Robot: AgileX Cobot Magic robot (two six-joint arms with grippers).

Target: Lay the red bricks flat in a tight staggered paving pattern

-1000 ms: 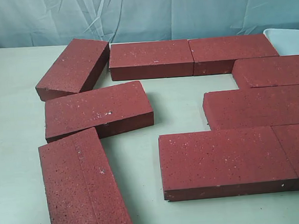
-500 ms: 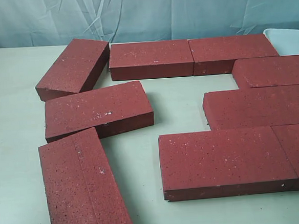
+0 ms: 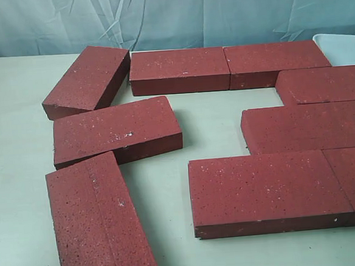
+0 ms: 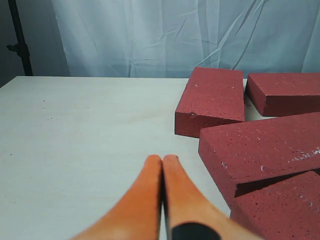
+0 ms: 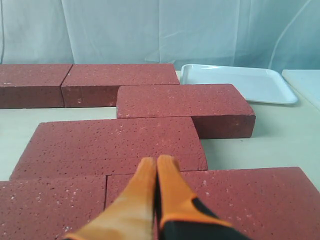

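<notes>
Red bricks (image 3: 269,184) lay flat on the table (image 3: 12,120): two butted end to end along the far edge, staggered rows toward the right edge, three skewed and apart nearer the left. Left end effector (image 4: 162,161) pressed together over bare table; right end effector (image 5: 154,161) pressed together over the right-hand rows.

Left claw (image 4: 161,160), right claw (image 5: 156,161): closed

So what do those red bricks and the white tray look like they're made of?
Red bricks: probably concrete or fired clay. The faces are matte and grainy, flecked with white specks, and the edges are sharp and moulded.
White tray: likely plastic or foam, can't tell which. It looks smooth and slightly glossy, with a thin raised rim.
</notes>
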